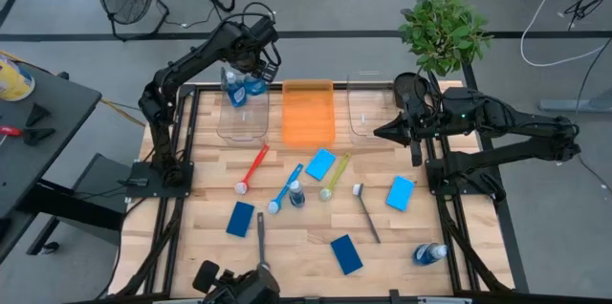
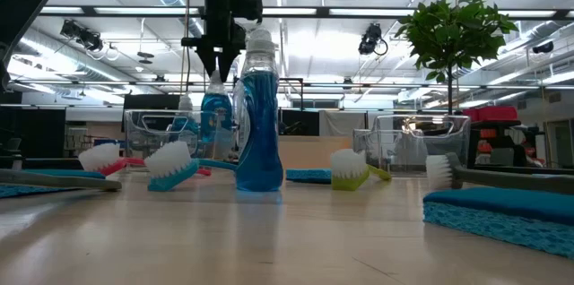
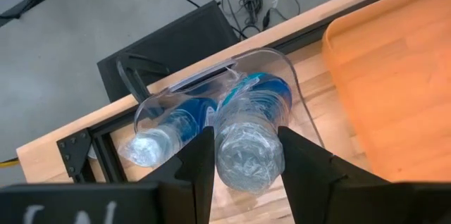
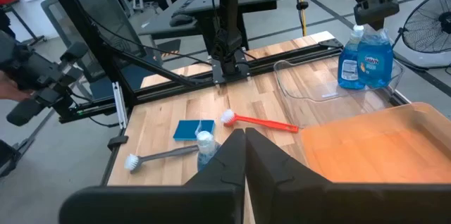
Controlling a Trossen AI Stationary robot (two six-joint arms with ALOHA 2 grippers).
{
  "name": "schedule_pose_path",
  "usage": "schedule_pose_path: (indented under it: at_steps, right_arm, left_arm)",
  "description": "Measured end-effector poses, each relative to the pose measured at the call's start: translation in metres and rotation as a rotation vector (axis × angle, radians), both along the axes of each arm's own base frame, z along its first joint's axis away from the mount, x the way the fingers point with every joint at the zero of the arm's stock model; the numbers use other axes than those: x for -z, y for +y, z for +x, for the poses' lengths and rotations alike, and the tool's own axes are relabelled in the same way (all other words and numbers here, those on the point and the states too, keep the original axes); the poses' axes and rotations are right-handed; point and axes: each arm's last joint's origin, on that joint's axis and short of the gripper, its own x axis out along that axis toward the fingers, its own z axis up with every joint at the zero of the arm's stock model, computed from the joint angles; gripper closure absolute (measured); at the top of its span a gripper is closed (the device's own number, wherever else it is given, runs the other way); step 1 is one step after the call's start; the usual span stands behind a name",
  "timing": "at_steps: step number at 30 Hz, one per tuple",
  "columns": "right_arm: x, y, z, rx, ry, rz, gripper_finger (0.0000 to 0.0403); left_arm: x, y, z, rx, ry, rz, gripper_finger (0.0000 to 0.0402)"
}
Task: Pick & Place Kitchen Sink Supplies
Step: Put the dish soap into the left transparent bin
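One clear bottle with blue contents (image 1: pixel 230 84) (image 1: pixel 254 85) stands upright on its base in the far-left clear bin (image 1: pixel 241 127); another is held up over the bin. My left gripper (image 3: pixel 244 155) is closed on the right-hand bottle (image 3: pixel 248 150), one finger on either side of its top. My right gripper (image 4: pixel 244 155) is shut and waits over the table's right side. On the table lie blue sponges (image 1: pixel 320 162) (image 1: pixel 400 192), a red brush (image 1: pixel 253 166), a blue brush (image 1: pixel 285 187) and a standing bottle (image 1: pixel 296 193).
An orange bin (image 1: pixel 308 111) and a second clear bin (image 1: pixel 368 103) sit at the far edge beside a potted plant (image 1: pixel 442 29). A yellow-green brush (image 1: pixel 335 176), grey brushes (image 1: pixel 367 211) (image 1: pixel 260 235), more sponges (image 1: pixel 240 218) (image 1: pixel 346 253) and a lying bottle (image 1: pixel 430 252) are scattered nearer.
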Motion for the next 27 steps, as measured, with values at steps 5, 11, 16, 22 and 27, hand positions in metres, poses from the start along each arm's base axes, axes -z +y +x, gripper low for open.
schedule_pose_path:
  at_steps: [5, 11, 16, 22, 27]
  right_arm:
    - [0.0, 0.0, 0.0, 0.0, 0.0, 0.0, 0.0392]
    - [0.0, 0.0, 0.0, -0.002, 0.0, -0.007, 0.0392]
    - [0.0, 0.0, 0.0, -0.002, 0.0, -0.007, 0.0392]
    - [0.0, 0.0, 0.0, -0.002, 0.0, -0.007, 0.0392]
    - [0.0, 0.0, 0.0, -0.002, -0.001, -0.007, 0.0392]
  left_arm:
    - [0.005, 0.006, 0.0, -0.004, -0.011, -0.032, 0.0264]
    - [0.006, 0.009, -0.004, -0.011, -0.021, -0.047, 0.0266]
    - [0.006, 0.012, -0.008, -0.014, -0.035, -0.086, 0.0264]
    - [0.006, 0.013, -0.009, -0.016, -0.04, -0.089, 0.0266]
    - [0.006, 0.013, -0.009, -0.011, -0.051, -0.098, 0.0263]
